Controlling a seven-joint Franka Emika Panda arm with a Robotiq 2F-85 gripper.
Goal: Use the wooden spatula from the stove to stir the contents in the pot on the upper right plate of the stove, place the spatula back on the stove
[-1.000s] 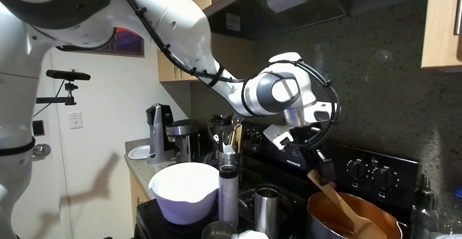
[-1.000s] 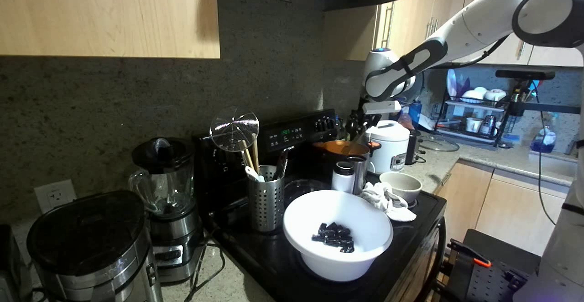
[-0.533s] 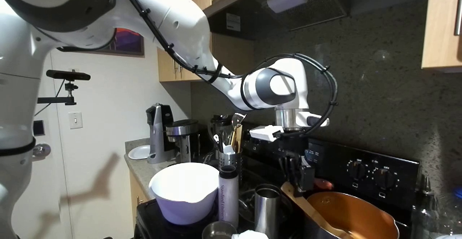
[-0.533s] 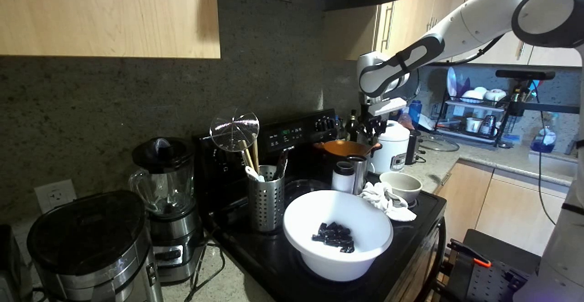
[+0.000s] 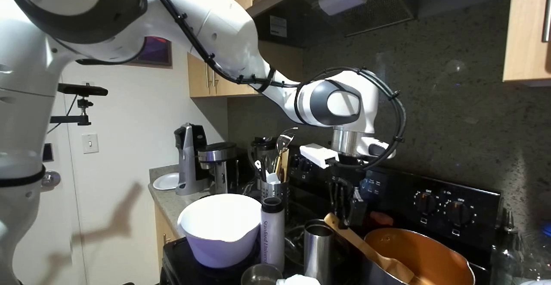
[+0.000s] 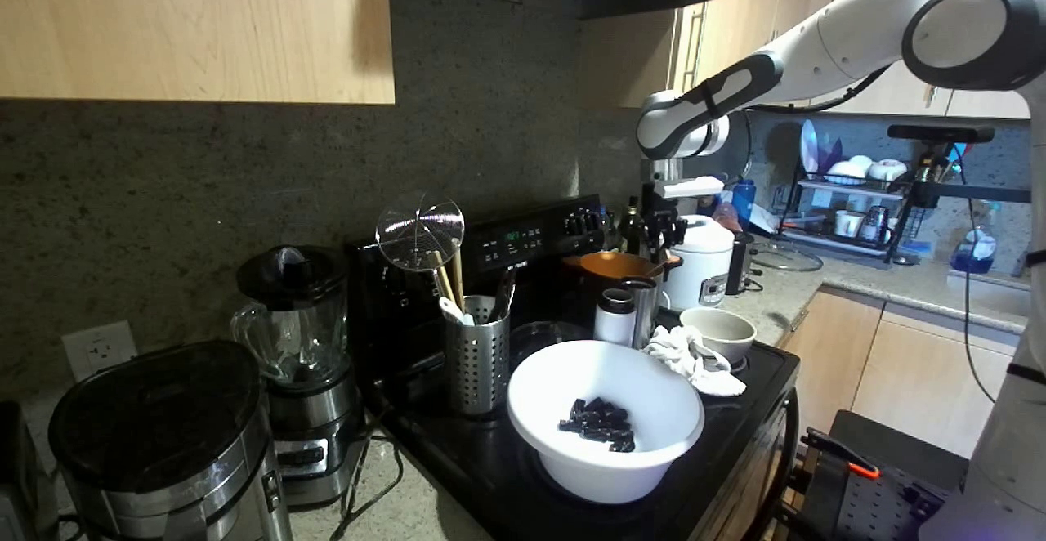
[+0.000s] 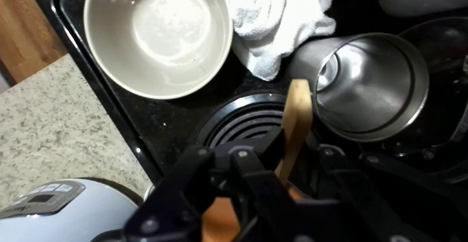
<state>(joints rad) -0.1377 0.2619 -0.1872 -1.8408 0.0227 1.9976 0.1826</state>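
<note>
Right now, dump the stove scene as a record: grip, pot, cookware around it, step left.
held: spatula, in the closed gripper
spatula pose: tilted, lower end inside the pot
pot place: back of the stove
pot contents: can't make out
near pot: steel cup; whether the spatula touches it, can't tell
white bowl contents: small black pieces in the white bowl
also on stove: bottle, towel, beige bowl
step left: spatula not yet set down
</note>
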